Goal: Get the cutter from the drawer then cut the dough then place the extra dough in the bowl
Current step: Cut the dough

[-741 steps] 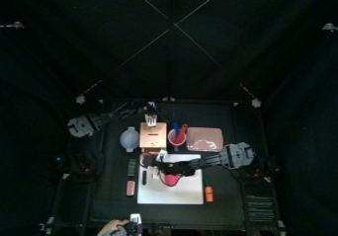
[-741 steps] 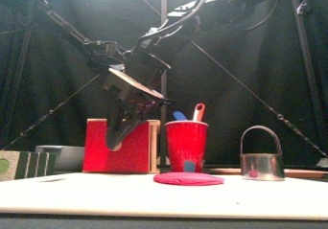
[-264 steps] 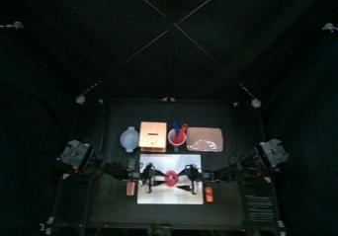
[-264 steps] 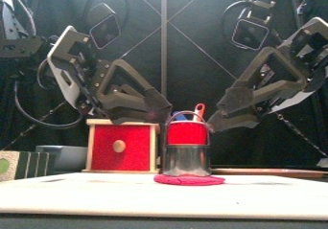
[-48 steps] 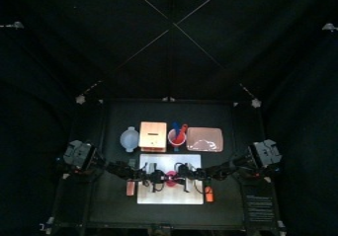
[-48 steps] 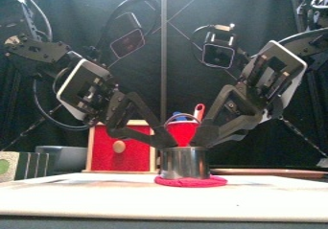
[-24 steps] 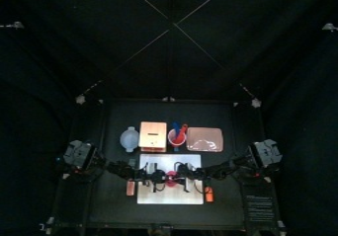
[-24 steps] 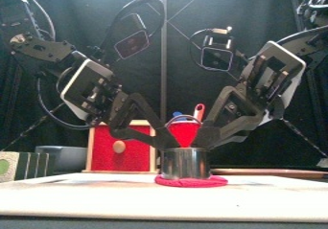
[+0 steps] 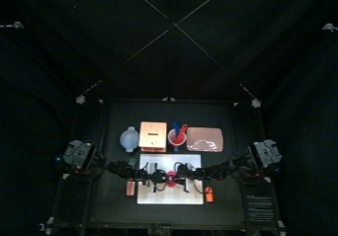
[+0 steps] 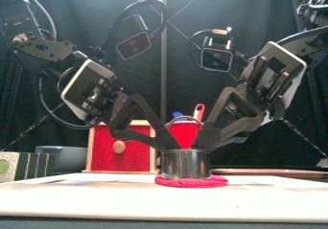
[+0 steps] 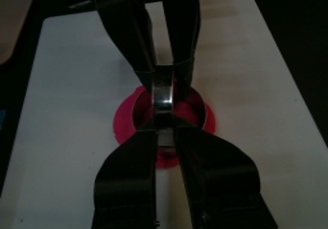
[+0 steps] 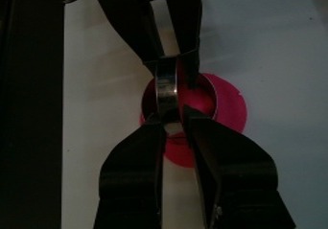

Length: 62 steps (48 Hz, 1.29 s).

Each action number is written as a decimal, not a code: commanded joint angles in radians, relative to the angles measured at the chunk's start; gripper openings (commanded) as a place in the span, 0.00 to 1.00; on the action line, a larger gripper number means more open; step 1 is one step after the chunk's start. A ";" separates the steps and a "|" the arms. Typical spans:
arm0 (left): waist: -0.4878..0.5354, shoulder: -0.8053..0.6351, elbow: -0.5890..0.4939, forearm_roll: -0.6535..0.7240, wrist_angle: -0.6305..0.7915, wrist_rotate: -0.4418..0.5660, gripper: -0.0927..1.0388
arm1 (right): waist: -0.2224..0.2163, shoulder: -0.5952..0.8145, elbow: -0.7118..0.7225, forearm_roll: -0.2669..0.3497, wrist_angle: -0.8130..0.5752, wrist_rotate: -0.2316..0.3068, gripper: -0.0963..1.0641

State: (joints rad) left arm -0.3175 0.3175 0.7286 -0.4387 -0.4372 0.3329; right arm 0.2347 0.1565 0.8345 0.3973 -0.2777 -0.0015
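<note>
The round metal cutter (image 10: 187,162) stands on the flat pink dough (image 10: 193,181), which lies on the white cutting board (image 9: 148,194). My left gripper (image 10: 161,148) comes down from the left and is shut on the cutter's rim (image 11: 163,91). Opposite it, my right gripper (image 10: 213,147) is shut on the rim (image 12: 167,87) from the right. In both wrist views the two pairs of jaws meet over the cutter, with dough (image 11: 127,127) (image 12: 227,103) showing around it. From above, both grippers (image 9: 157,177) (image 9: 187,178) hide most of the cutter.
Behind the board stand the blue-grey bowl (image 9: 128,137), the wooden box (image 9: 153,135) with its red drawer front (image 10: 122,147), the red cup (image 10: 187,132) with toy knives, and the pink tray (image 9: 207,138). Small orange toys (image 9: 129,188) (image 9: 209,194) lie beside the board.
The cutter, once at the back right, now stands on the dough with both grippers on it. In the last second both arms have barely moved.
</note>
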 commanded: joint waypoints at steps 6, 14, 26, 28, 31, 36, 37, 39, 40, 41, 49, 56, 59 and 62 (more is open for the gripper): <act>-0.041 0.049 0.008 0.006 0.061 -0.003 0.51 | 0.000 0.041 0.015 0.014 0.043 0.014 0.53; -0.041 0.051 0.008 0.006 0.067 -0.003 0.51 | 0.000 0.048 0.014 0.014 0.044 0.014 0.53; -0.041 0.051 0.006 0.006 0.089 0.000 0.50 | -0.002 0.071 0.008 0.014 0.055 0.015 0.53; -0.041 0.051 0.008 0.006 0.092 -0.002 0.50 | -0.002 0.071 0.006 0.014 0.055 0.015 0.53; -0.041 0.051 0.006 0.006 0.100 -0.002 0.50 | -0.002 0.072 0.003 0.014 0.060 0.015 0.53; -0.041 0.051 0.006 0.006 0.107 -0.002 0.50 | -0.002 0.071 0.003 0.014 0.063 0.015 0.53; -0.041 0.051 0.008 0.006 0.107 -0.002 0.50 | -0.002 0.071 0.003 0.014 0.063 0.015 0.53; -0.041 0.051 0.006 0.006 0.107 -0.002 0.50 | -0.003 0.072 0.003 0.014 0.064 0.015 0.53; -0.041 0.051 0.006 0.006 0.107 -0.002 0.50 | -0.002 0.071 0.003 0.014 0.064 0.015 0.53; -0.040 0.051 0.006 0.006 0.107 -0.002 0.50 | -0.003 0.072 0.003 0.014 0.066 0.015 0.53; -0.040 0.051 0.006 0.006 0.107 -0.003 0.50 | -0.003 0.071 0.003 0.014 0.066 0.015 0.53; -0.040 0.051 0.008 0.006 0.107 -0.003 0.50 | -0.005 0.072 0.005 0.014 0.066 0.015 0.53; -0.040 0.051 0.008 0.006 0.107 -0.003 0.50 | -0.006 0.072 0.003 0.014 0.066 0.015 0.53; -0.040 0.052 0.008 0.006 0.107 -0.005 0.50 | -0.006 0.072 0.003 0.014 0.066 0.015 0.53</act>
State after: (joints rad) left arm -0.3160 0.3206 0.7210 -0.4387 -0.3942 0.3329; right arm 0.2316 0.1733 0.8314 0.3988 -0.2531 -0.0015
